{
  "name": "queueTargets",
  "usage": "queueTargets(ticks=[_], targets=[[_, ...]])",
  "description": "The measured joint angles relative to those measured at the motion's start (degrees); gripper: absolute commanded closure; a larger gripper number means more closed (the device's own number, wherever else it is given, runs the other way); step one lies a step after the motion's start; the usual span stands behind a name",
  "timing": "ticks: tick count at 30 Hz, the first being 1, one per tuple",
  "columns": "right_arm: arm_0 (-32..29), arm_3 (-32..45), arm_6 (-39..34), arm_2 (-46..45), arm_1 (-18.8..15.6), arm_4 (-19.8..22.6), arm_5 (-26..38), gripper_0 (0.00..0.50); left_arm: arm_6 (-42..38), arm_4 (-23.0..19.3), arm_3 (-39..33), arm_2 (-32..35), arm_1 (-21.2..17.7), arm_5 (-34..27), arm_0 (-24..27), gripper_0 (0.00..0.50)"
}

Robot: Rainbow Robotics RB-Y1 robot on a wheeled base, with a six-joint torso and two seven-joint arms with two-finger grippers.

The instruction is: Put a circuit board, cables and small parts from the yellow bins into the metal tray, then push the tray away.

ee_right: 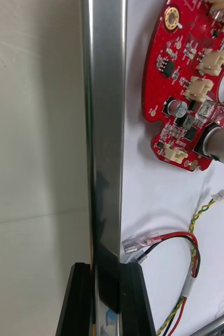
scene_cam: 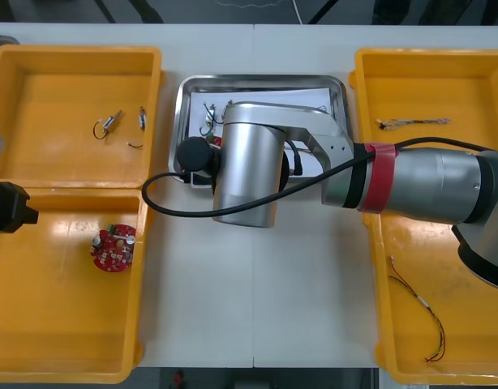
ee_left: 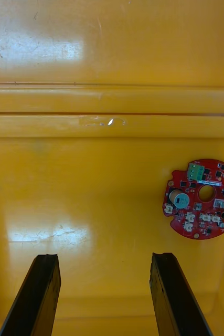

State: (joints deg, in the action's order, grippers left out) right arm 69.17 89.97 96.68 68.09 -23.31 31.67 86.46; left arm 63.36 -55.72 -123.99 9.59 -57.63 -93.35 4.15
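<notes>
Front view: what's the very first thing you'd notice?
The big silver right arm stretches across the metal tray, and its right gripper pinches the tray's shiny rim, near a red circuit board inside. The left gripper hangs open over a yellow bin holding another red board.

Yellow bins (scene_cam: 54, 97) flank the silver metal tray (scene_cam: 343, 89), white inside. At its eight o'clock lies a red circuit board (scene_cam: 113, 248); in the tray, a red, black and seemingly yellow-green twisted cable (ee_right: 195, 257).
</notes>
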Motion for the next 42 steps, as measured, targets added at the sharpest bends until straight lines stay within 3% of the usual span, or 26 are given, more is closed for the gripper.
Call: queueTargets(ticks=[3, 12, 42], targets=[[1.5, -3.0, 0.1, 0.0, 0.7, 1.9, -1.1, 0.5, 0.0, 0.0, 0.0, 0.0, 0.0, 0.0, 0.0, 0.0], [3.9, -9.8, 0.1, 0.0, 3.6, 2.2, -5.6, 0.5, 0.0, 0.0, 0.0, 0.0, 0.0, 0.0, 0.0, 0.0], [6.5, -23.4, 7.3, 0.0, 3.9, 2.3, -19.7, 0.5, 0.0, 0.0, 0.0, 0.0, 0.0, 0.0, 0.0, 0.0]])
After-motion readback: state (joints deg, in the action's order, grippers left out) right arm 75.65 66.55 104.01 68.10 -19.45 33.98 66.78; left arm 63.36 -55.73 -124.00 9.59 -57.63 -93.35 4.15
